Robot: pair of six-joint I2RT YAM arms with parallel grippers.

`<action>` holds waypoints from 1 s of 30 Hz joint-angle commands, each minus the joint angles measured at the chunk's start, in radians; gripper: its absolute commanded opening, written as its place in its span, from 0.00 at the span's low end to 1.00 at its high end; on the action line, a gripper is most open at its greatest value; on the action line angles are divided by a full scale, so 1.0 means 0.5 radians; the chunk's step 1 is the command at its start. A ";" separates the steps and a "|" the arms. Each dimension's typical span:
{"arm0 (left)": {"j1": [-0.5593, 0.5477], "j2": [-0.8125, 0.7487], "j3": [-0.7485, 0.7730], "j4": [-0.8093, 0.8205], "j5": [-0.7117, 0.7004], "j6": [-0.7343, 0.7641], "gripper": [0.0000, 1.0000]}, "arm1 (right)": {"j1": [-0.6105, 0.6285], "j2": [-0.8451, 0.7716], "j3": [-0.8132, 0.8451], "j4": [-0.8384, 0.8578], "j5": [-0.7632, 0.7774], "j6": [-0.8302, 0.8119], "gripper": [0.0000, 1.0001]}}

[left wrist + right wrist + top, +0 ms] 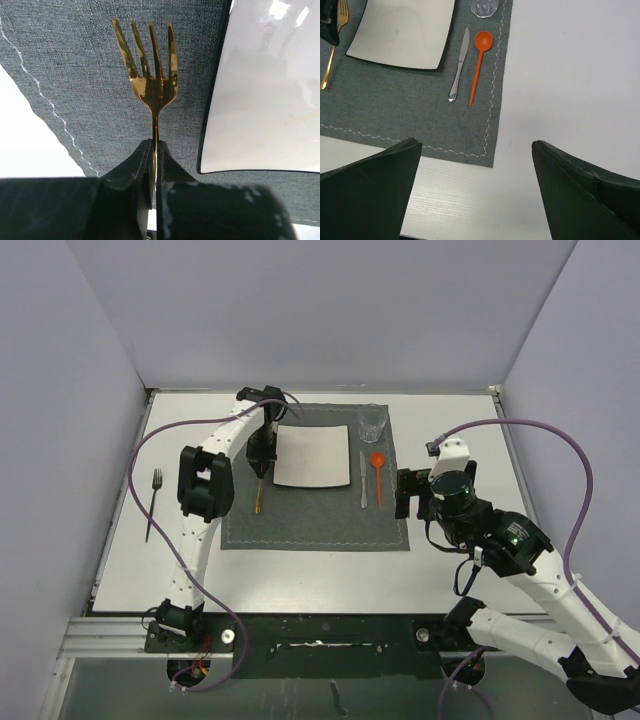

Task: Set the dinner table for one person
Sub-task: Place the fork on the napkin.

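Note:
The dinner table (300,565) is a white top carrying a grey placemat (310,525) with a white square plate (313,456) on it. My left gripper (260,465) is shut on the neck of a gold fork (150,70), just left of the plate (270,90). The fork's handle (259,502) sticks out toward the near side. I cannot tell whether the fork touches the mat. To the right of the plate lie a silver knife (459,65) and an orange spoon (479,65). My right gripper (476,145) stands open by the mat's right edge, holding nothing.
A clear glass (372,422) stands on the mat's far right corner. A dark fork (154,502) lies on the bare table left of the mat. Walls close in the table on three sides. The table's metal edge (300,612) runs along the near side.

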 commanded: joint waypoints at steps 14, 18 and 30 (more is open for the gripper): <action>0.053 0.037 0.056 0.014 0.029 -0.081 0.00 | 0.009 0.011 0.034 0.028 0.053 -0.033 0.98; 0.060 0.047 0.022 0.046 0.037 -0.103 0.00 | 0.009 0.009 0.047 0.020 0.053 -0.048 0.98; 0.081 0.147 0.069 0.067 0.067 -0.108 0.00 | 0.009 0.002 0.057 -0.008 0.068 -0.041 0.98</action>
